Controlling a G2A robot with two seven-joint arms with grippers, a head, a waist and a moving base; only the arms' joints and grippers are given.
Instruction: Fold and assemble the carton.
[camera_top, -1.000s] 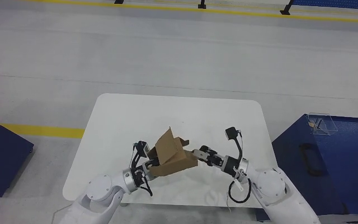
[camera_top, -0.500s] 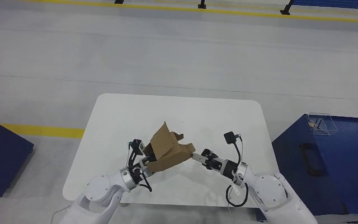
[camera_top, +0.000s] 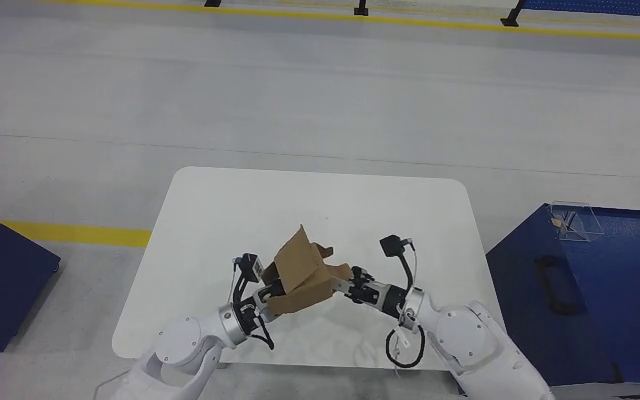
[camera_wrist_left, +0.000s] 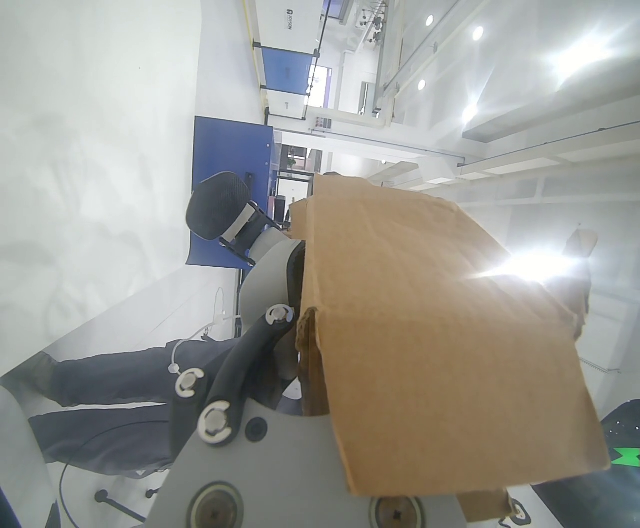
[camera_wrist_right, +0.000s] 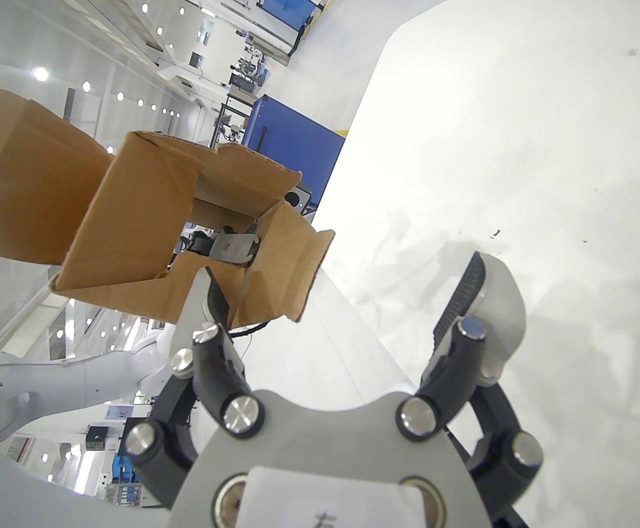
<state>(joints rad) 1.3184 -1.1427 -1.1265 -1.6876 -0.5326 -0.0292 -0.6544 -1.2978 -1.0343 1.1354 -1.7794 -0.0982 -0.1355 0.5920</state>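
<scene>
R gripper (camera_top: 354, 287) moved up to carton (camera_top: 303, 268), spread; L gripper (camera_top: 265, 294) pinching carton wall.

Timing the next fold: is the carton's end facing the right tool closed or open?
Open: on the carton the end flaps splay outward and the hollow inside shows between them.

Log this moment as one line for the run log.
carton: part-folded, over table | left gripper: at carton's opposite end | right gripper: open, at carton's end flap
</scene>
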